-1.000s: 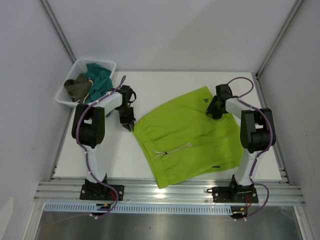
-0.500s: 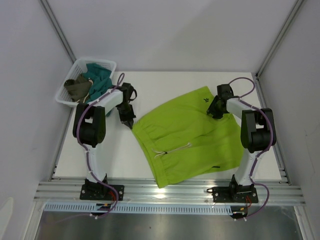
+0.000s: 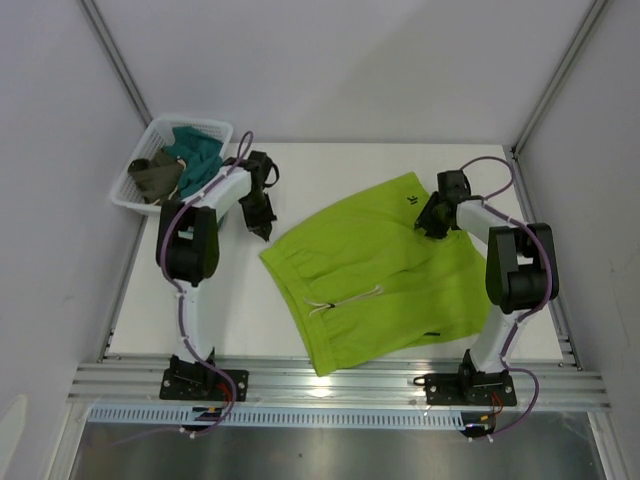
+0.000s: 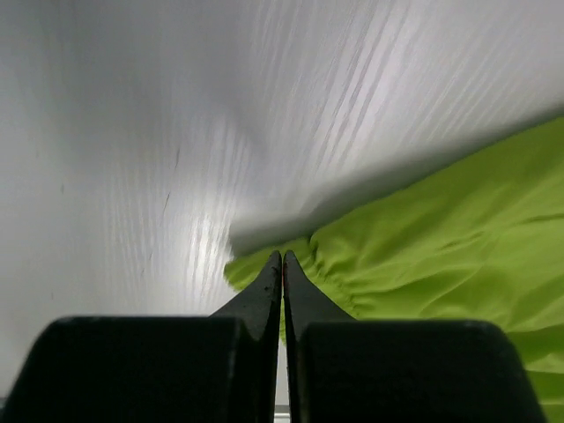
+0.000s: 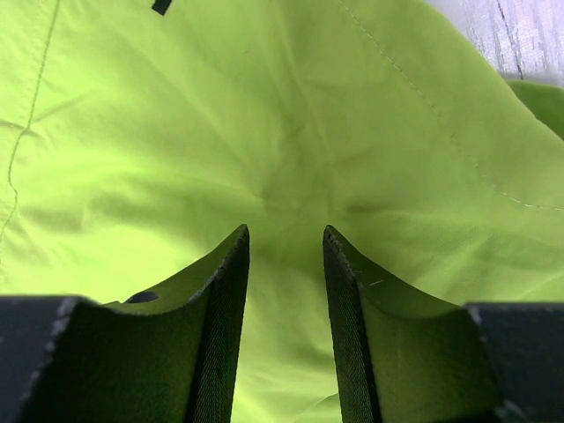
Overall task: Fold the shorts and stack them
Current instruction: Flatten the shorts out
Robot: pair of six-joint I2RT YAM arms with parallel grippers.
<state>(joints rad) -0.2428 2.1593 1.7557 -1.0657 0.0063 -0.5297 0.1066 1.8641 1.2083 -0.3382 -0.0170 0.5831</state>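
Two grippers flank the shorts (image 3: 375,280): left gripper (image 4: 282,257) fingers together at their ten-o'clock waistband corner, right gripper (image 5: 285,233) fingers apart over the two-o'clock edge; table (image 3: 330,170) lies open toward twelve.

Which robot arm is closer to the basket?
Left. The left gripper hangs just right of the basket, with a short gap between them. The right gripper is far off on the other side, over the shorts.

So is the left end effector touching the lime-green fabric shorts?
Cannot tell. Left wrist view: the shut left end effector overlaps a corner of the lime-green shorts; neither contact nor gap shows.
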